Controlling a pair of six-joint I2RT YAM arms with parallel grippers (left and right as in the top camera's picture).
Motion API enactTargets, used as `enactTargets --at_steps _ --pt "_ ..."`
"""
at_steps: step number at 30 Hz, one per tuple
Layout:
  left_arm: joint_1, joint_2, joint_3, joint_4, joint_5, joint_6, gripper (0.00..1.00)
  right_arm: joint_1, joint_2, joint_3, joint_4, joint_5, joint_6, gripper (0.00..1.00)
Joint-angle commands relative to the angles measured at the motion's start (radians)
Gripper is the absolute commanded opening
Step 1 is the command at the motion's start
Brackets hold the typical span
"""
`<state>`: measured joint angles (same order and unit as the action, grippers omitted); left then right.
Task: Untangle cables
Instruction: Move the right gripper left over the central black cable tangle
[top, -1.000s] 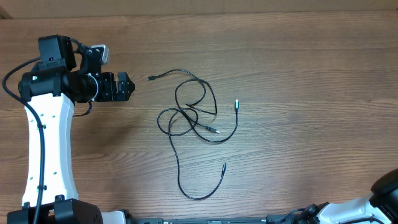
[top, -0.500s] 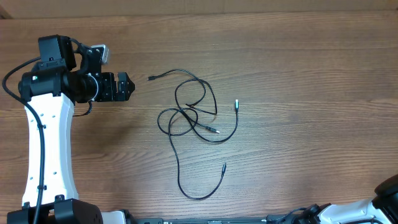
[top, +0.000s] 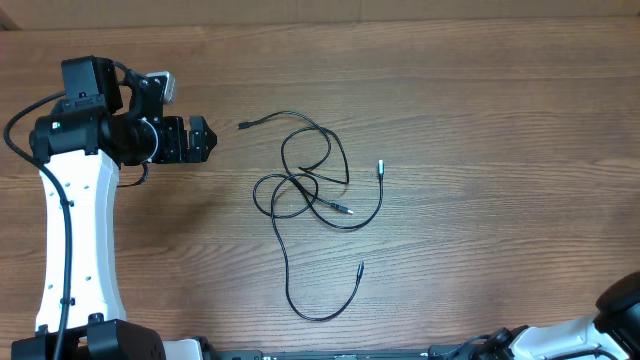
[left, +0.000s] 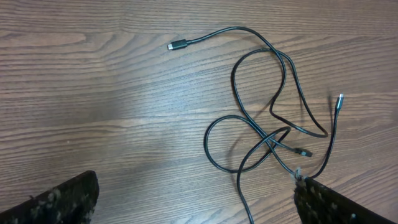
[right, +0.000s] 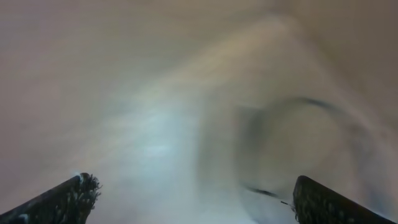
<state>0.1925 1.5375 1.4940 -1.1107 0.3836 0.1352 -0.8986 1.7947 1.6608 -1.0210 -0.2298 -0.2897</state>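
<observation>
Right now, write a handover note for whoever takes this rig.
Left pincer: open, empty, hovering left of the cables.
Right pincer: open, empty. Its own view is blurred, and overhead only its arm shows, at the bottom right edge.
Other cables: mid-table, loops crossing one another, four plug ends lying free.
Done: one cable separated and let go off to the right.
Left to do: grasp a strand and pull the cables apart.

Matt wood-grain table, smooth black cables
</observation>
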Motion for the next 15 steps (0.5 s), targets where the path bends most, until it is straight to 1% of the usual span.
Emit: enactTargets --at_steps 1,10,15 --pt "0.003 0.0 0.016 0.0 -0.002 0.022 1.0 0.074 -0.005 0.012 -0.034 -0.446 0.001 1.0" --pt "0.003 0.0 0.016 0.0 -0.002 0.022 1.0 0.352 -0.005 0.008 -0.253 -0.472 0.001 1.0" --pt "0.003 0.0 0.016 0.0 -0.002 0.022 1.0 0.541 -0.004 0.006 -0.305 -0.471 0.001 1.0"
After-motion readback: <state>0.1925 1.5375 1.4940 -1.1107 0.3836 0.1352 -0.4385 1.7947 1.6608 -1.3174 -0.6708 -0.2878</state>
